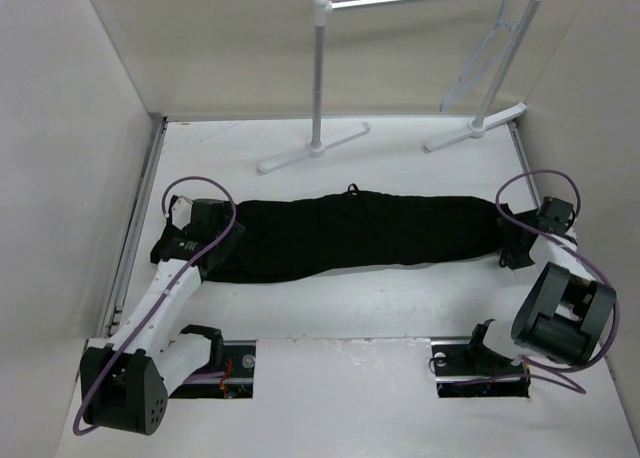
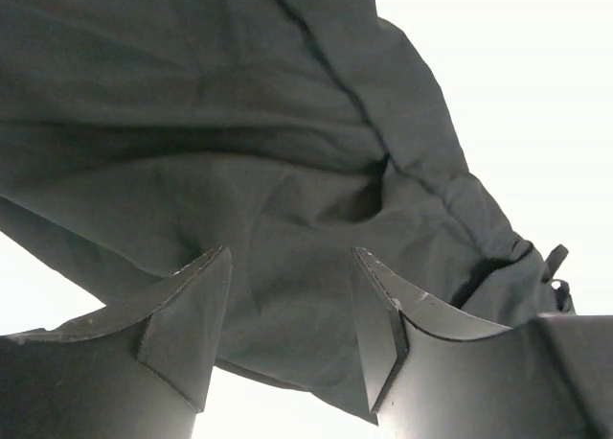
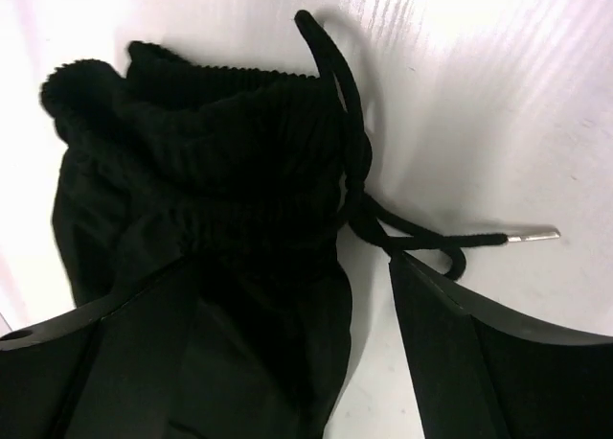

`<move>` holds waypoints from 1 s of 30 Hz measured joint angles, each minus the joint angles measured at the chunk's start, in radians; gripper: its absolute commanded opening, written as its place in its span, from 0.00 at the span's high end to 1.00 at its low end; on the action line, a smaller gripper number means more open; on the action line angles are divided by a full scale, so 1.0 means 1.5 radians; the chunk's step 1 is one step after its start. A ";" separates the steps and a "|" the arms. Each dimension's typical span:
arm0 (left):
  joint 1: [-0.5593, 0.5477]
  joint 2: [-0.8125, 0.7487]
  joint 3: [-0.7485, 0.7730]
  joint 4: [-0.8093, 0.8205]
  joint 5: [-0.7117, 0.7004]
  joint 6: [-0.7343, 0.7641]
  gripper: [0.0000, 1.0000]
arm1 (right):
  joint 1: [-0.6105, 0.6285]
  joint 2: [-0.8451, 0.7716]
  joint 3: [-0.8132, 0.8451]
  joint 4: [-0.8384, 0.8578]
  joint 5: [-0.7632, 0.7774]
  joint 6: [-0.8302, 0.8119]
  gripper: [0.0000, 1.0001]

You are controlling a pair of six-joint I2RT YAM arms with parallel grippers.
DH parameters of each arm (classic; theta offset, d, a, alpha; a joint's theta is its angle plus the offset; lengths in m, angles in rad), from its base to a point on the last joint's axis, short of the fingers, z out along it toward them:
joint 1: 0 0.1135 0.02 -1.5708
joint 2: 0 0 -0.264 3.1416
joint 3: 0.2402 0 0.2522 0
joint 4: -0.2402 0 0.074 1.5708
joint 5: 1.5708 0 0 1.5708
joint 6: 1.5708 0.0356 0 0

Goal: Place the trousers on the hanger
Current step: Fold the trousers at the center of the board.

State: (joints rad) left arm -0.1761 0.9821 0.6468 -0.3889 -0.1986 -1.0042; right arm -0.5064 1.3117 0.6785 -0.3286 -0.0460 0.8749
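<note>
The black trousers (image 1: 350, 233) lie stretched left to right across the white table. My left gripper (image 1: 200, 228) is at their left end. In the left wrist view it (image 2: 292, 310) is open, with dark fabric (image 2: 239, 151) spread under and between the jaws. My right gripper (image 1: 512, 246) is at their right end. In the right wrist view it (image 3: 292, 266) is open around a ribbed, gathered end (image 3: 220, 142) with a black drawstring (image 3: 421, 242). The pale hanger (image 1: 492, 48) hangs from the rack's bar at the back right.
The white tubular rack (image 1: 318, 78) stands at the back on flat feet (image 1: 315, 150), its second foot (image 1: 475, 128) at the right. Pale walls close the left, back and right sides. Both arm bases sit at the near edge.
</note>
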 measured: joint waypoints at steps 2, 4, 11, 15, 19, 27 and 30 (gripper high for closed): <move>-0.005 0.000 -0.013 0.005 0.005 0.000 0.50 | 0.000 0.030 0.000 0.015 -0.010 0.001 0.19; -0.006 0.000 -0.028 0.004 0.011 -0.001 0.50 | 0.000 0.053 0.000 0.023 -0.013 0.005 0.29; 0.006 -0.030 -0.039 -0.002 0.023 -0.001 0.51 | 0.004 0.098 0.010 0.061 -0.016 0.031 0.68; 0.007 -0.055 -0.039 -0.012 0.022 0.000 0.51 | 0.013 0.127 0.035 0.068 -0.009 0.041 0.93; 0.010 -0.088 -0.039 -0.032 0.022 0.000 0.52 | 0.013 0.119 0.038 0.069 -0.007 0.045 0.98; -0.013 -0.110 -0.032 -0.064 0.022 -0.001 0.54 | -0.002 -0.073 0.039 0.044 0.031 0.031 0.99; -0.052 -0.097 0.002 -0.079 0.020 -0.005 0.54 | -0.002 -0.167 0.042 0.013 0.044 0.015 0.99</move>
State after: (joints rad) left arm -0.2543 0.8360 0.6491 -0.5076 -0.1680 -1.0119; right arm -0.5091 1.0611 0.7414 -0.3084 0.0196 0.8970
